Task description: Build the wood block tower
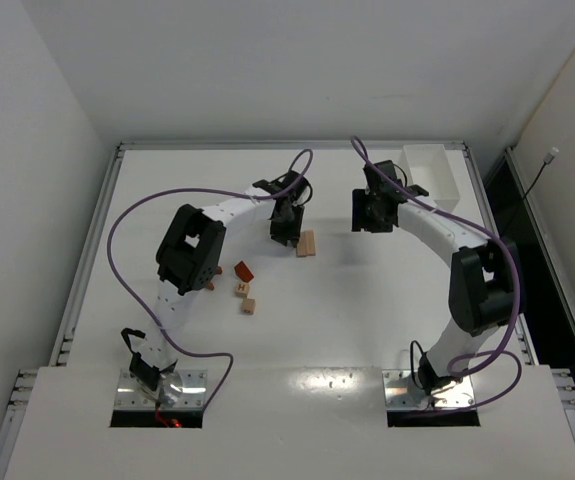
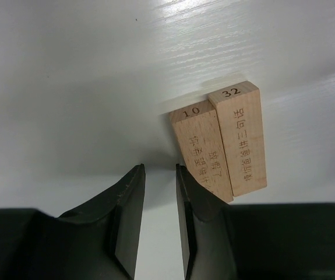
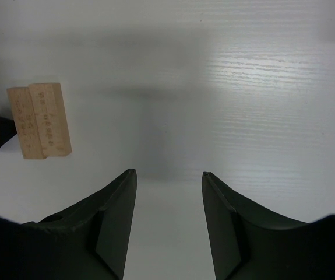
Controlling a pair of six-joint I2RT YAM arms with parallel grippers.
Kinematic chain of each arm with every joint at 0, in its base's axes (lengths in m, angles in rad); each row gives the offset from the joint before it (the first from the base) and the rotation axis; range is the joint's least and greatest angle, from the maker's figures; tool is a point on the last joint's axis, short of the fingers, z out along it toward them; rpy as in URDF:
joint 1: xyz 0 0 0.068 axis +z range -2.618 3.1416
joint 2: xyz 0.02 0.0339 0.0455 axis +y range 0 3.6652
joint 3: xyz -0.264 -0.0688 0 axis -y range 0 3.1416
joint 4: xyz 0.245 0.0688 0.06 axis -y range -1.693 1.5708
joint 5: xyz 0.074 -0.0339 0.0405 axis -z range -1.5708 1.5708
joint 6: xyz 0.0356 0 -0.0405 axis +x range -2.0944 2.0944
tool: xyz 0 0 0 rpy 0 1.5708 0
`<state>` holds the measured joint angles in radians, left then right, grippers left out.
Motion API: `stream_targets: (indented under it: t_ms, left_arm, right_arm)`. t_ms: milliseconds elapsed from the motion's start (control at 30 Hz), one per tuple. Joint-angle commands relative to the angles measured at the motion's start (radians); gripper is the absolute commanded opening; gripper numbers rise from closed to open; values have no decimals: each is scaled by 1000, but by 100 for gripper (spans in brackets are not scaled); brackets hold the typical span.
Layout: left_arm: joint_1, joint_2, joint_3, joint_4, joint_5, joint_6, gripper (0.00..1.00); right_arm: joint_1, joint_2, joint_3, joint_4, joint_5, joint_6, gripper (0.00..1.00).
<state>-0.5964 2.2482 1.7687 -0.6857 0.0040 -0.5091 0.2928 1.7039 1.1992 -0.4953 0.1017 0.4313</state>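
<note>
Two pale tan planks (image 1: 307, 243) lie side by side on the table, marked 10 (image 2: 202, 151) and 32 (image 2: 243, 137) in the left wrist view. My left gripper (image 1: 287, 228) sits just left of them, its jaws (image 2: 159, 167) a little apart with nothing between them; its right finger (image 2: 199, 198) is against plank 10. My right gripper (image 1: 375, 215) is open and empty (image 3: 169, 172) over bare table, right of the planks (image 3: 39, 119). A reddish-brown wedge (image 1: 244, 270) and two tan cubes (image 1: 241, 289) (image 1: 248, 306) lie near the left arm. No stacked tower is in view.
A white rectangular bin (image 1: 432, 175) stands at the back right, behind the right gripper. A small brown piece (image 1: 214, 272) is partly hidden by the left arm's elbow. Purple cables loop over both arms. A raised rim (image 1: 97, 240) borders the table.
</note>
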Motion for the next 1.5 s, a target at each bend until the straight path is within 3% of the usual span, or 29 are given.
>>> stream_targets:
  t_ms: [0,267,400,567,667,700,800,933,1000,1033,1133,1267,1333,1367,1467]
  left_arm:
    - [-16,19,-23,20,27,-12,25]
    - [-16,-35,-60,11,-87,-40,25]
    - [6,-117,-126,21,-171,-69,25]
    - [39,-312,-204,31,-286,-36,28]
    - [90,-451,-218,31,-340,33,42]
    - [107,-485,-218,31,-340,55,53]
    - [205,-597,-218,31,-316,142,69]
    - [371,-688,-238,-23,-286,164,81]
    - [490,-708,-268,-57,-222,164,86]
    - [526,-728,-299,-66,-210,164,89]
    - [653,-763,-345,-75,-141,164,90]
    - [763,-828,-405,-98,-130,188,91]
    - [820,-849,-414,-130,-119,199,91]
    - [837,-849,-414,-130,-107,225,91]
    - [903,-869,-437,-155,-66,268,91]
  right_arm:
    - [8,-24,5,35,-7,17,46]
    - [8,-33,-4,35,-7,17,46]
    - [8,-52,-13,46,-7,17,46]
    - [8,-137,-62,95,-134,-98,51]
    - [8,-233,-119,133,-230,-225,56]
    - [8,-256,-130,145,-256,-262,57]
    - [31,-344,-153,146,-464,-474,59]
    - [173,-380,-118,71,-507,-715,70]
    - [290,-360,-95,60,-473,-769,82]
    - [330,-334,-67,43,-473,-788,96]
    - [466,-239,22,-14,-474,-865,100]
    - [577,-95,129,-14,-474,-852,78]
    - [586,-46,172,23,-484,-820,70]
    - [586,-21,200,23,-505,-810,58]
    - [586,91,276,37,-519,-769,42]
